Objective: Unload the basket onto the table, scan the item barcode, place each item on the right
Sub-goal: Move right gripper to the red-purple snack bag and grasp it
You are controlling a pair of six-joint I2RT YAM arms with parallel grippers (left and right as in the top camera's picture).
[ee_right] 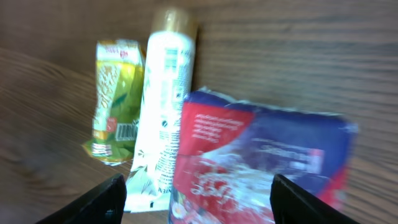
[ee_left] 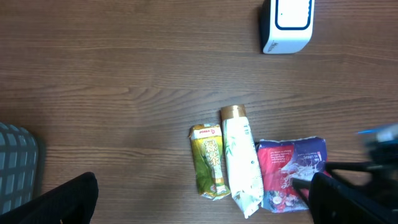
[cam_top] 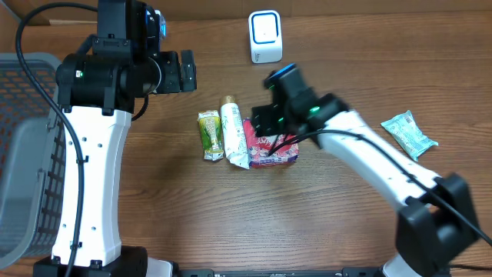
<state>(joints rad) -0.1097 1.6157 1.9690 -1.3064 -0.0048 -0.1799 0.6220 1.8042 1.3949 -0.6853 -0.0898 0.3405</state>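
Note:
Three items lie side by side mid-table: a green packet (cam_top: 210, 135), a white tube (cam_top: 233, 131) and a red-and-blue packet (cam_top: 274, 151). My right gripper (cam_top: 270, 132) hovers low over the red-and-blue packet (ee_right: 261, 158), open, its fingers (ee_right: 102, 200) standing either side of the packet and the end of the white tube (ee_right: 160, 118), touching neither. A barcode shows on the green packet (ee_right: 118, 106). The white scanner (cam_top: 265, 36) stands at the back. My left gripper (cam_top: 187, 71) is open and empty, high above the table to the left of the items (ee_left: 205, 186).
A grey mesh basket (cam_top: 23, 154) sits at the left edge. A teal packet (cam_top: 409, 132) lies at the right, beyond my right arm. Bare wood lies between the items and the scanner (ee_left: 287, 23).

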